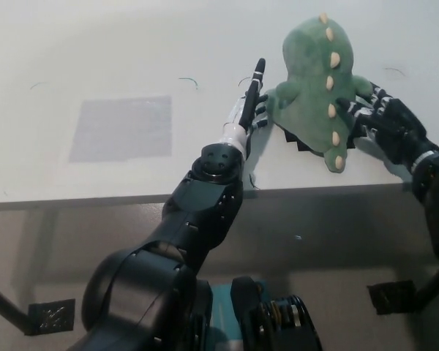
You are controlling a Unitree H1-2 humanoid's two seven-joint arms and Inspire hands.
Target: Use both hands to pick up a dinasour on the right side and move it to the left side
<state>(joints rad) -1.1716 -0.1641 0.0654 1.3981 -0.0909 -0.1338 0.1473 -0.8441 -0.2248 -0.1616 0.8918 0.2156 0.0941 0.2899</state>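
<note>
- The right hand (373,121) is being pressed against the right flank of the green plush dinosaur (318,77), its black fingers (355,110) spread apart and laid on the fabric near the toy's short limb; nothing is being enclosed by them.
- The left hand (250,106) is being held edge-on against the dinosaur's left flank, fingers stretched out straight and pointed away from the robot; only a thin profile is being shown, so whether it is touching the toy or sitting just beside it cannot be told.
- The dinosaur is being bracketed between the two hands, lying belly-down on the right part of the desk (205,51), with its row of cream spikes (332,84) facing up and its tail end pointed toward the desk's near edge.
- A dark, jagged-edged mat (296,140) is being partly covered by the toy, with its corners peeking out beneath the tail end.
- Over on the left part of the desk, a pale grey rectangular patch (121,128) is being left bare, well apart from the toy.
- A small dark thread-like scrap (188,80) is being seen lying on the desk between the patch and the left hand.
</note>
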